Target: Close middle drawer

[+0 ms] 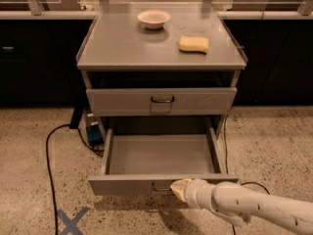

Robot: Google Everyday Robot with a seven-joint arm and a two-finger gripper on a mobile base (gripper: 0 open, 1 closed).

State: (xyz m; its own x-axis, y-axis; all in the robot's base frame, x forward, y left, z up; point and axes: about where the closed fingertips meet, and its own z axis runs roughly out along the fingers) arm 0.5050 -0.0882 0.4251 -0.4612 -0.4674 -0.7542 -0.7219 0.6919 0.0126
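Note:
The middle drawer (161,155) is a wide, shallow grey tray, pulled far out of the grey cabinet (161,53) and empty. Its low front panel (127,185) faces me, with a small dark loop handle (160,187) at its centre. My gripper (180,187), cream-coloured at the end of a white arm coming in from the lower right, is at the front panel just right of the handle and seems to touch it. The drawer above (161,101), with a taller front panel, sits nearly closed.
A white bowl (153,18) and a yellow sponge (193,44) lie on the cabinet top. A black cable (48,160) and a blue box (93,131) are on the speckled floor at the left. A blue tape X (72,222) marks the floor. Dark cabinets stand behind.

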